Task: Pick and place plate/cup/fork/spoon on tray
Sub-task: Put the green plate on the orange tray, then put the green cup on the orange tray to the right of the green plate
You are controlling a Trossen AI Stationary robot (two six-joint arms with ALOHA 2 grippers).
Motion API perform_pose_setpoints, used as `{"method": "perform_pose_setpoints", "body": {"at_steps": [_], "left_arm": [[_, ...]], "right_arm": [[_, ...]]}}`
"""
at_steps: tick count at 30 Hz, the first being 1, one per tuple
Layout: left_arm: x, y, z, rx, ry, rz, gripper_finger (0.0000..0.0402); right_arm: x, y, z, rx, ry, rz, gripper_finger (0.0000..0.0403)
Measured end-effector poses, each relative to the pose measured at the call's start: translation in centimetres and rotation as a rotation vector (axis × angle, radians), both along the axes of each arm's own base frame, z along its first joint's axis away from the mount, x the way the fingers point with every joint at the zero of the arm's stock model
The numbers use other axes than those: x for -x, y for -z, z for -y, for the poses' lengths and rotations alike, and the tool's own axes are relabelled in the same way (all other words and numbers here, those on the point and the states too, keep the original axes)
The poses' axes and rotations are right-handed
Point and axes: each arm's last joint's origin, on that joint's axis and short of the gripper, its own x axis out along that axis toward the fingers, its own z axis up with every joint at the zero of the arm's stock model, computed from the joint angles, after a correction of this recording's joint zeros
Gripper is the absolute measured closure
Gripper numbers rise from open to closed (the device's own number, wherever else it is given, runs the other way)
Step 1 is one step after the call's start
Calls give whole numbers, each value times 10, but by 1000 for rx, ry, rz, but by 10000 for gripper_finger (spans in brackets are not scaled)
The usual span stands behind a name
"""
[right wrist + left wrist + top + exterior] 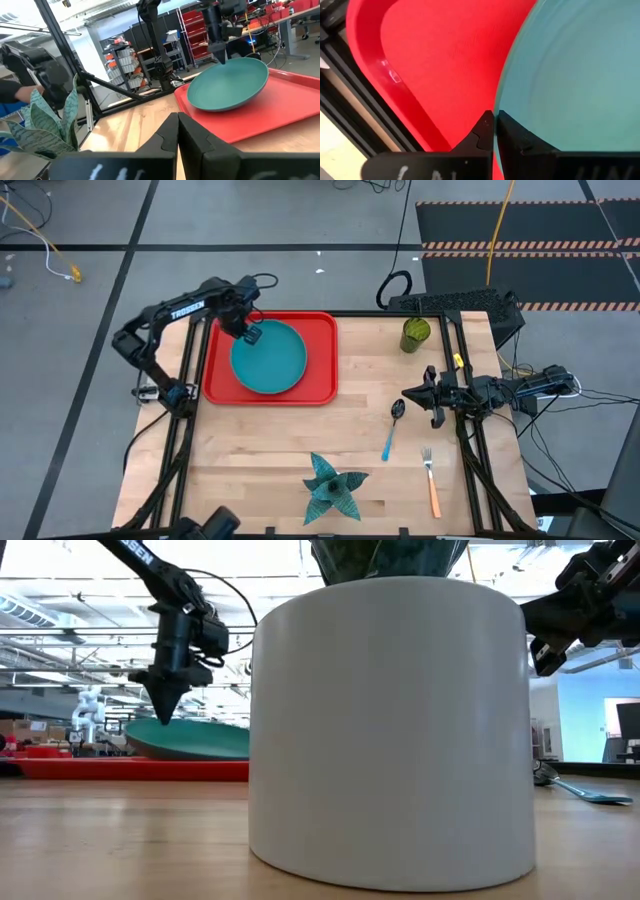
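The teal plate (270, 358) is over the red tray (322, 330) at the table's far left, tilted, with my left gripper (247, 335) shut on its far-left rim. The olive-green cup (416, 333) stands on the wood at the far right. The blue-handled spoon (392, 430) and the orange-handled fork (431, 480) lie flat on the wood at the right. My right gripper (412, 393) waits shut and level near the right edge, beside the spoon's bowl, touching nothing. My left gripper pinches the plate's rim (495, 107) between its two fingers, one over the plate's inside, the other outside above the tray floor. The fingers point straight down from above. The held edge (150, 728) is raised, and the plate slopes down toward its opposite side, low in the tray.
A teal star-shaped plant (330, 488) in a white pot (390, 730) stands near the front edge and fills the middle of the low view. Bare wood lies between tray, cup and cutlery. Black frame rails run along both table sides.
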Motion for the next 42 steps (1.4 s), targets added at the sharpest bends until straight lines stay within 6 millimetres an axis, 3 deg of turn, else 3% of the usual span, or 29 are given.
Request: {"method": "perform_pose_setpoints", "body": {"at_steps": [4, 19, 25, 33, 42], "left_arm": [[-2, 5, -4, -11, 11, -5, 378], [3, 3, -8, -24, 14, 2, 248], [-20, -1, 2, -21, 29, 152, 239], [-55, -2, 25, -88, 171, 211, 238], [-58, -2, 30, -90, 190, 206, 238]], "right_arm": [[0, 0, 0, 11, 0, -1, 403], [0, 0, 0, 11, 0, -1, 403], [0, 0, 0, 11, 1, -1, 403], [0, 0, 0, 11, 1, -1, 403], [0, 0, 0, 14, 1, -1, 403]]}}
